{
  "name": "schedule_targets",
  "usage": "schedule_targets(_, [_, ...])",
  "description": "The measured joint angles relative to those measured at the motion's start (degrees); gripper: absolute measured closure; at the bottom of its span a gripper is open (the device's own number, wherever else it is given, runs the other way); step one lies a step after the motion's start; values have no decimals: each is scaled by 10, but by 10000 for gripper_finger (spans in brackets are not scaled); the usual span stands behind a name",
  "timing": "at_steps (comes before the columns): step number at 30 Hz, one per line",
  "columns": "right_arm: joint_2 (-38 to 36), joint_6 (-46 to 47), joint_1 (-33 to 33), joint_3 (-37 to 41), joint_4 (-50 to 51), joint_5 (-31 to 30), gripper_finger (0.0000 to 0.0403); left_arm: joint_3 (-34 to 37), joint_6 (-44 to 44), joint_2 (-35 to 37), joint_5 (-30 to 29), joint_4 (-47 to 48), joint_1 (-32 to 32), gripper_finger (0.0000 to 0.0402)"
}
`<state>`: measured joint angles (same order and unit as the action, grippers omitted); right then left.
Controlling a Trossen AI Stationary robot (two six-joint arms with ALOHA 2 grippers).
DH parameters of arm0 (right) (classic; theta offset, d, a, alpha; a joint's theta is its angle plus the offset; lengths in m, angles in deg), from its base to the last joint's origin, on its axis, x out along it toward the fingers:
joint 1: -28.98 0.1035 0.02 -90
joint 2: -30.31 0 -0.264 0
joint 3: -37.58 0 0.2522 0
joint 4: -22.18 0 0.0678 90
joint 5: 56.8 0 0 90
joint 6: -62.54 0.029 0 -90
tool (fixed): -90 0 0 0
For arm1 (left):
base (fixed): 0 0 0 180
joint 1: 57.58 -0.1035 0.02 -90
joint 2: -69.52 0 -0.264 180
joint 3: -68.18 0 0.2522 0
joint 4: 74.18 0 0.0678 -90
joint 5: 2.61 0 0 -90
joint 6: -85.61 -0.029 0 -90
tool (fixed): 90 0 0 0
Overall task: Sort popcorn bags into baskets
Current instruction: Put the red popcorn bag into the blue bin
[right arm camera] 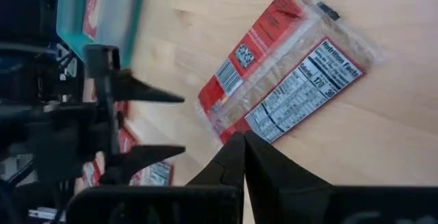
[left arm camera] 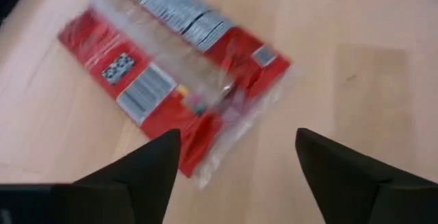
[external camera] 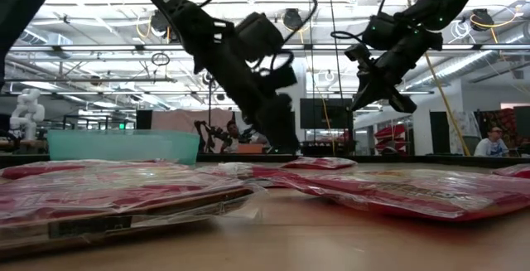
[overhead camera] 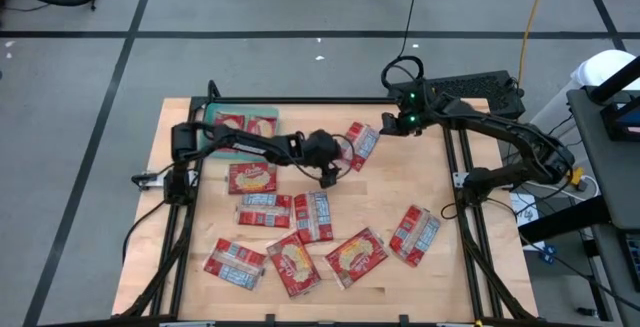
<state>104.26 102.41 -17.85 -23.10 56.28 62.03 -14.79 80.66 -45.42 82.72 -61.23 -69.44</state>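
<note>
above the table, high view: left gripper (overhead camera: 328, 174) sits near the table's middle, toward the far side; the nearest popcorn packet (overhead camera: 361, 144) lies just beyond it on the far-right side, apart from the rest.
packet axis, high view: long axis runs on a diagonal to the table edges; the left gripper is about as near to it as the right gripper (overhead camera: 388, 124), which hangs near the far edge.
teal basket, high view: basket (overhead camera: 212, 117) stands at the far-left corner with two packets already in it; it lies well apart from the target packet, on the far side of the left arm.
other packets, high view: about eight more lie flat and scattered on the near half of the wooden table (overhead camera: 450, 277).
low view: left gripper (external camera: 281, 142) is low, close to the table; right gripper (external camera: 377, 89) hangs high and clear. basket (external camera: 124, 145) shows as a shallow teal wall at the back.
left wrist view: fingers (left arm camera: 147, 172) stand wide apart and empty; the packet (left arm camera: 174, 80) lies ahead of them, flat, label side up.
material, left wrist view: glossy clear wrap over a red packet, crinkled, with a loose sealed edge; thin and likely slippery.
right wrist view: right gripper (right arm camera: 243, 139) is closed on nothing; the same packet (right arm camera: 287, 70) shows its nutrition panel, with the left gripper (right arm camera: 168, 125) open beside it.
</note>
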Motion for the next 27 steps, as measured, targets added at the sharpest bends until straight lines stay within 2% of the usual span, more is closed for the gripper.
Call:
schedule_targets(4, [0, -12, -2, 0, 1, 3, 403, 0, 16, -26, -12, 2, 1, 115])
schedule_targets(7, [0, -26, -4, 0, 1, 14, 403, 0, 36, -37, -30, 0, 0, 136])
schedule_targets(12, [0, -45, -4, 0, 11, 15, 403, -2, 40, -46, -24, -14, -4, 179])
schedule_targets(16, [0, -66, -4, 0, 31, 15, 403, -1, 38, -55, -24, -44, -4, 250])
schedule_targets(21, [0, -76, -4, 0, 36, 15, 403, 0, 58, -62, -29, -67, -4, 376])
schedule_targets(22, [0, -75, -4, 0, 36, 15, 403, 0, 66, -62, -33, -68, -5, 388])
schedule_targets(27, [0, -62, -4, 0, 35, 22, 403, -2, 76, -47, -42, -59, -7, 397])
